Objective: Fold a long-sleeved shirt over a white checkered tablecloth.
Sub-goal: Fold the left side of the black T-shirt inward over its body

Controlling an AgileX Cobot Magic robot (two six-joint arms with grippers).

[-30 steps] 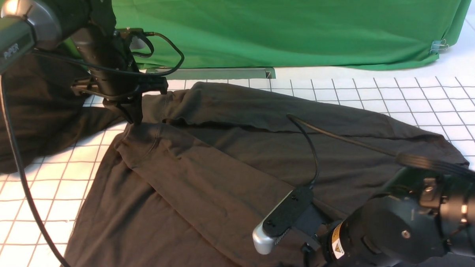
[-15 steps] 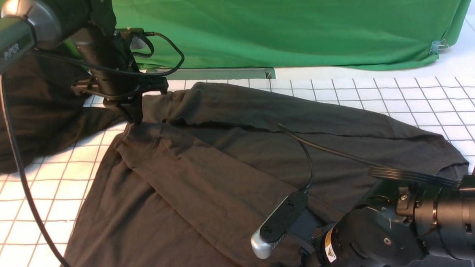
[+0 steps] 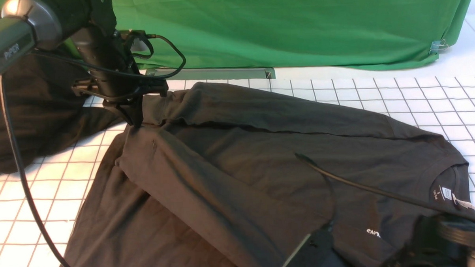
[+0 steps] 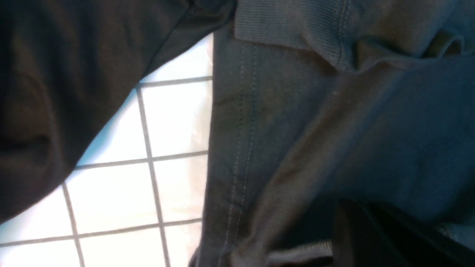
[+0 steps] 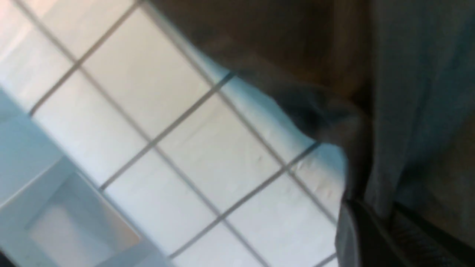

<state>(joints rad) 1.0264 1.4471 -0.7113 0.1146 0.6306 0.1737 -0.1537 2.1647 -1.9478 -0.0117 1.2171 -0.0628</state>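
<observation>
Item: long-sleeved shirt (image 3: 238,149), lying on the white checkered tablecloth (image 3: 418,95), mid-scene.

Orientation: its long axis runs from far left to near right. The collar with white label is at near right and the hem at far left. One sleeve is folded diagonally over the body.

Surroundings I see: a second dark garment (image 3: 39,112) at far left, a green backdrop (image 3: 297,24) beyond, and a black cable (image 3: 382,193) crossing the chest.

Left gripper (image 3: 136,120): the arm drops steeply and the pincer is clenched on the folded sleeve's cuff, beside the other ribbed cuff (image 4: 289,22).

Right gripper (image 5: 362,211): it sits low at near right, mostly outside my front view, clenched on the shirt's edge over the cloth.
</observation>
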